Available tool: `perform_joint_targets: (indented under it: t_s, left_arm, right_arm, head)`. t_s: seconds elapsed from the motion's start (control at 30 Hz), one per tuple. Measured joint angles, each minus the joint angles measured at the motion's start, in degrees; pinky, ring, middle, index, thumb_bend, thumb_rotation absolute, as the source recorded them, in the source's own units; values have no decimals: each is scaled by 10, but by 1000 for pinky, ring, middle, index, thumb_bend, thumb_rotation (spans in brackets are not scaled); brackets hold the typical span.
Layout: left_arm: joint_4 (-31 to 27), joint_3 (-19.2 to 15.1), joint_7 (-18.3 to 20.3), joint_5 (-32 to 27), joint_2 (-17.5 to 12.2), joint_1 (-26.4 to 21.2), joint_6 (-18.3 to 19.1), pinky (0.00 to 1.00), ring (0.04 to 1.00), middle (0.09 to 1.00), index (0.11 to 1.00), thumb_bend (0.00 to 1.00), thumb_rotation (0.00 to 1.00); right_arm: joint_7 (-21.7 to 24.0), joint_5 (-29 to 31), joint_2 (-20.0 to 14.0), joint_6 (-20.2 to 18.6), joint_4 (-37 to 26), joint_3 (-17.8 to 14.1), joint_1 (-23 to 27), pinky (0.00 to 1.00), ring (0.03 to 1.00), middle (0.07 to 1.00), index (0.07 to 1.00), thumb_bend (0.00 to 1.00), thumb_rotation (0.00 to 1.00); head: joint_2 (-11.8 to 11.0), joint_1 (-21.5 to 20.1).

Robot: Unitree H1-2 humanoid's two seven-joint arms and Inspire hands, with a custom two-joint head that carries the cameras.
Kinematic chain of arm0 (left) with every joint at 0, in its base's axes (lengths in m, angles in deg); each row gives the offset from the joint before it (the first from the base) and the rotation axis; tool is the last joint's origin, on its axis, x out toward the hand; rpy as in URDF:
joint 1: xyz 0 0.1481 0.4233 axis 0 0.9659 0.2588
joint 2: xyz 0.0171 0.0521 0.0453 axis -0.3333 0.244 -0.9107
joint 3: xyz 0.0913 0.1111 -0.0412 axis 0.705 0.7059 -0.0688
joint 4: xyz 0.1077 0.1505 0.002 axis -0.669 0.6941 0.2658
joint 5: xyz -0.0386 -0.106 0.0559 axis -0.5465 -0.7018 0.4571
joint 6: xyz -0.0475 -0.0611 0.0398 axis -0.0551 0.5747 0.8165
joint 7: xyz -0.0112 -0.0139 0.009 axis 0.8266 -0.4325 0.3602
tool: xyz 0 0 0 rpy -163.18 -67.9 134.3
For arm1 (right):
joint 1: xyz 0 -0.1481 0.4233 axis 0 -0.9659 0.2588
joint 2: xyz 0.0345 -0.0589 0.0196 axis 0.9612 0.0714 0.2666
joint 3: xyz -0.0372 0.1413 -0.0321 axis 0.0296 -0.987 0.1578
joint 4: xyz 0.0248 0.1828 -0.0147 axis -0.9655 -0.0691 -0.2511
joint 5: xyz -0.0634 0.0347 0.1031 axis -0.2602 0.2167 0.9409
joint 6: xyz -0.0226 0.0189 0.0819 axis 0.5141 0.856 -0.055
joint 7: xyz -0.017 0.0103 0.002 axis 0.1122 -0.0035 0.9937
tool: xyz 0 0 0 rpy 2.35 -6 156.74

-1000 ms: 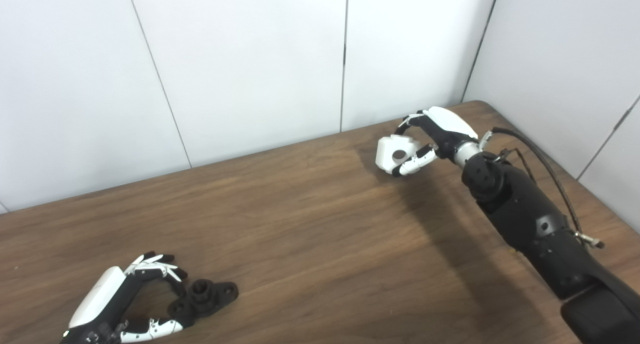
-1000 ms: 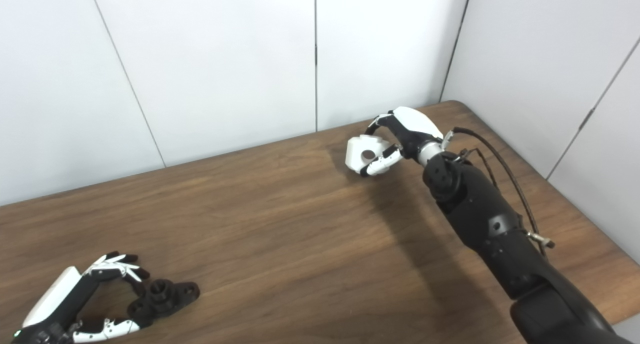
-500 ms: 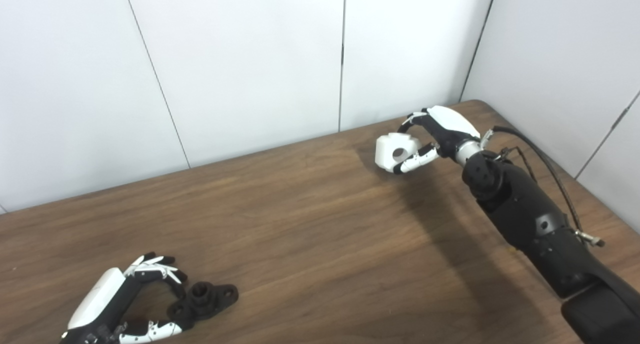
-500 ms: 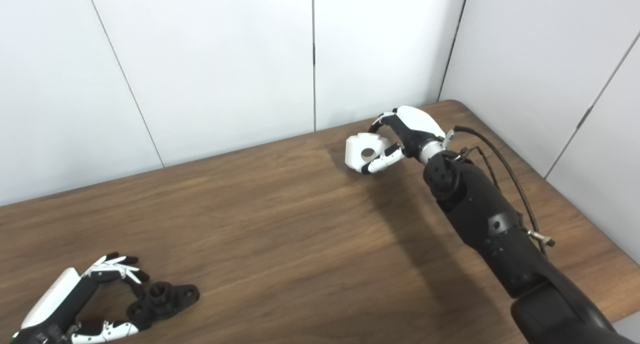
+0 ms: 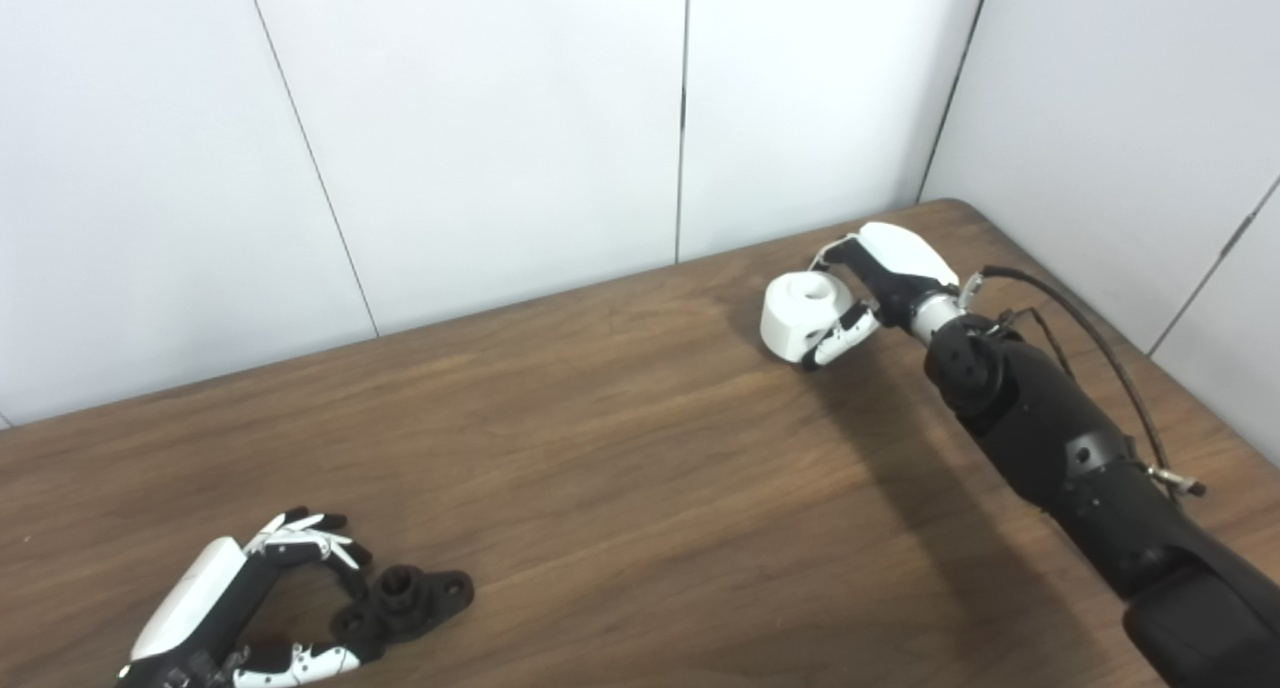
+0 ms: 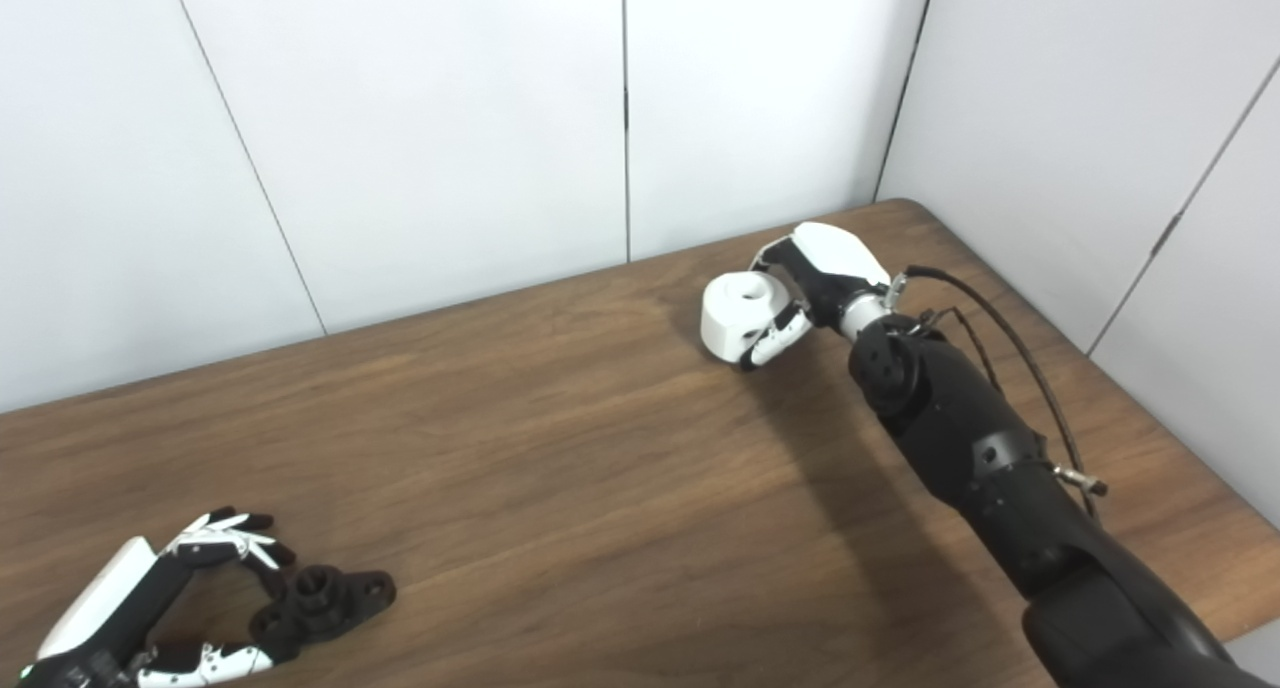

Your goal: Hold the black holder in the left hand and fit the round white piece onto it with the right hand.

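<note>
The black holder (image 5: 405,600) lies flat on the wooden table (image 5: 600,468) at the near left, a short round post standing up from its middle. My left hand (image 5: 240,598) rests beside it, fingers and thumb closed on the holder's near lobe. At the far right, my right hand (image 5: 885,273) is shut on the round white piece (image 5: 805,313). The piece is upright with its hole facing up, low over the table or resting on it. The two hands are far apart.
White wall panels stand right behind the table's far edge and along its right side. The table's rounded far right corner (image 5: 950,208) is just behind my right hand. A black cable (image 5: 1090,338) loops off the right forearm.
My right hand has turned the white piece, so its hole faces up instead of toward me, and has dropped a little. The left hand and the holder have stayed put.
</note>
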Motion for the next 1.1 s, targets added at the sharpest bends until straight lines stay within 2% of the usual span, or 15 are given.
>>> perform_joint_targets:
  t_s: [0.07,0.13,0.37,0.73,0.83,1.1]
  left_arm:
    - [0,-1,0,0,0,0,-1,962,868,679,483,515,38]
    - [0,-2,0,0,0,0,-2,962,867,678,483,515,37]
    - [0,-3,1,0,0,0,-1,966,870,681,483,515,37]
    - [1,-4,0,6,1,0,-4,958,861,679,483,515,38]
    - [1,-4,0,6,2,0,-3,975,871,684,483,515,37]
    - [1,-4,-1,10,5,-1,-2,966,872,682,483,515,38]
  right_arm:
    - [-2,-1,0,2,0,0,0,785,904,792,486,537,145]
    - [-4,-2,1,3,1,0,0,782,900,791,485,523,143]
    - [-8,2,4,18,0,-1,-3,809,904,789,485,518,144]
    - [-11,10,6,23,-9,-4,-11,797,884,763,483,520,144]
    - [-12,10,6,38,-11,-4,-14,794,880,752,483,522,145]
    - [14,15,4,40,-78,-4,-36,819,888,750,482,522,148]
  head:
    - [-1,-2]
    - [-1,-3]
    - [-2,-3]
    - [1,0]
    - [2,4]
    - [4,14]
